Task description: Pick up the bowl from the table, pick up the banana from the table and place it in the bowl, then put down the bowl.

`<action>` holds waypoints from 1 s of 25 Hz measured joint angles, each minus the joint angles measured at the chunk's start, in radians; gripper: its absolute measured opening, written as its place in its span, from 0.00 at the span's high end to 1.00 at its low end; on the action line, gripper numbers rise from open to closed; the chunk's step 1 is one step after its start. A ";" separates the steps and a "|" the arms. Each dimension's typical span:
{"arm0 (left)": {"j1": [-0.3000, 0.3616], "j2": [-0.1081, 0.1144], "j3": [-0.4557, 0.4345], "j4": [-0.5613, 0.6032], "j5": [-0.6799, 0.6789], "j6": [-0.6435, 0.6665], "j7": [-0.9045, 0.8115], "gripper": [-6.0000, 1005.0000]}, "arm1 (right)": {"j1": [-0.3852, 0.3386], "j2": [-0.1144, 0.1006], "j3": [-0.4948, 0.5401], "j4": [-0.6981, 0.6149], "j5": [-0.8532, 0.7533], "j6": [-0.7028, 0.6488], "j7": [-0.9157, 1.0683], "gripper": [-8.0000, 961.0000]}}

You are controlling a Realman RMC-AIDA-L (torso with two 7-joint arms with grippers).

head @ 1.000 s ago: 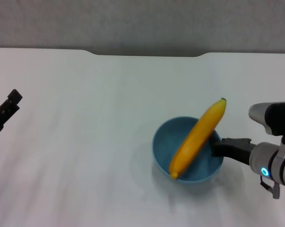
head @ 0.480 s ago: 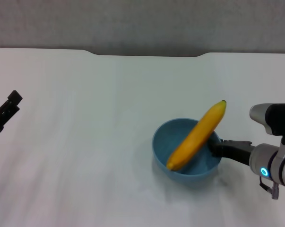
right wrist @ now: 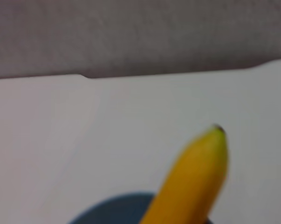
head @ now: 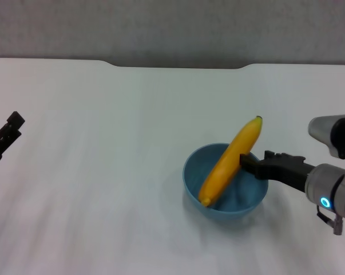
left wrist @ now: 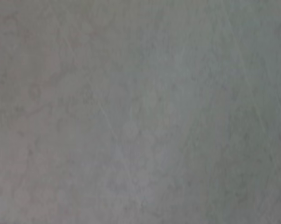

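Observation:
The light-blue bowl [head: 244, 201] sits right of centre on the white table [head: 103, 172]. The yellow banana [head: 229, 160] lies slanted in it, its lower end inside the bowl and its dark stem tip sticking out over the far right rim. My right gripper [head: 253, 165] is opening at the bowl's right rim, just beside the banana. The right wrist view shows the banana [right wrist: 194, 179] close up and a bit of the bowl's rim [right wrist: 110, 210]. My left gripper [head: 3, 136] is open and empty at the far left edge.
The table's far edge has a shallow notch [head: 175, 65] with a grey wall behind it. The left wrist view shows only the grey wall.
The right gripper has risen a little and begun to open. The banana has slid to stand steeper in the bowl. The left gripper has barely moved.

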 joint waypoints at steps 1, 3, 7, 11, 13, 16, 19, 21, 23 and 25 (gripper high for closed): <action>0.000 0.000 -0.001 0.000 0.000 -0.001 0.000 0.10 | -0.020 0.000 0.005 -0.033 0.000 0.002 -0.026 0.46; 0.001 0.000 -0.004 0.000 0.000 -0.002 0.000 0.10 | -0.070 0.000 0.020 -0.102 0.000 0.000 -0.085 0.41; 0.001 0.000 -0.016 0.019 -0.006 -0.023 0.002 0.10 | -0.195 0.000 0.038 -0.265 0.007 -0.079 -0.229 0.31; -0.004 0.002 -0.021 0.084 -0.083 -0.100 0.052 0.10 | -0.269 0.001 0.007 -0.312 0.008 -0.260 -0.284 0.16; -0.004 0.002 -0.021 0.117 -0.129 -0.153 0.095 0.10 | -0.293 -0.001 -0.016 -0.313 0.004 -0.352 -0.291 0.09; -0.005 0.001 -0.018 0.160 -0.182 -0.209 0.153 0.10 | -0.324 -0.002 -0.061 -0.302 0.000 -0.492 -0.298 0.09; -0.018 0.000 -0.014 0.220 -0.228 -0.251 0.205 0.10 | -0.332 -0.002 -0.122 -0.252 -0.025 -0.652 -0.300 0.09; -0.034 0.000 -0.011 0.265 -0.246 -0.275 0.228 0.10 | -0.328 -0.002 -0.172 -0.189 -0.045 -0.802 -0.299 0.09; -0.050 0.000 -0.001 0.300 -0.256 -0.306 0.259 0.10 | -0.301 -0.002 -0.254 -0.075 -0.071 -1.022 -0.297 0.09; -0.053 -0.001 0.001 0.306 -0.260 -0.315 0.270 0.10 | -0.294 -0.001 -0.270 -0.047 -0.077 -1.066 -0.297 0.09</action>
